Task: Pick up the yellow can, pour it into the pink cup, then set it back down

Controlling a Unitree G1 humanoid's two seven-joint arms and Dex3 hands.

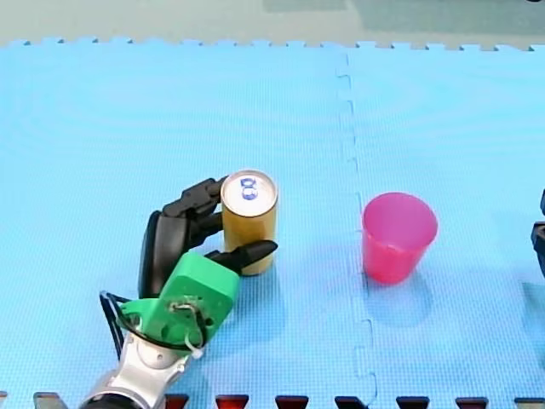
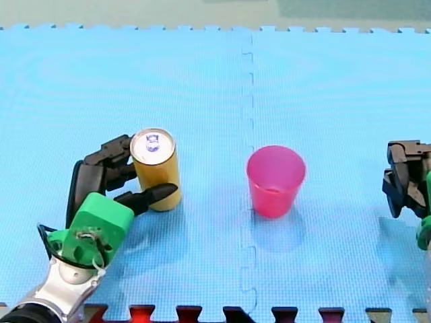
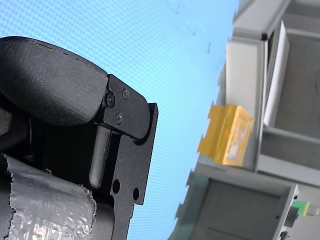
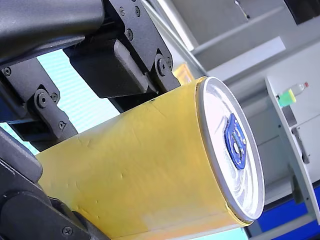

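Left of pink cup (image 2: 275,180), upright on blue foam mat (image 2: 202,81): yellow can (image 2: 155,168), left hand (image 2: 101,185) clasping mid-body. Probably light, stiff, smooth, dentable; mid-height hold suits. Right hand (image 2: 406,185): right edge.

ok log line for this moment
left hand: grasping yellow can, upright on mat | pink cup: upright, to its right | right hand: empty, far right

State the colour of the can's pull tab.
Blue pull tab on the yellow can; best in second wrist view.
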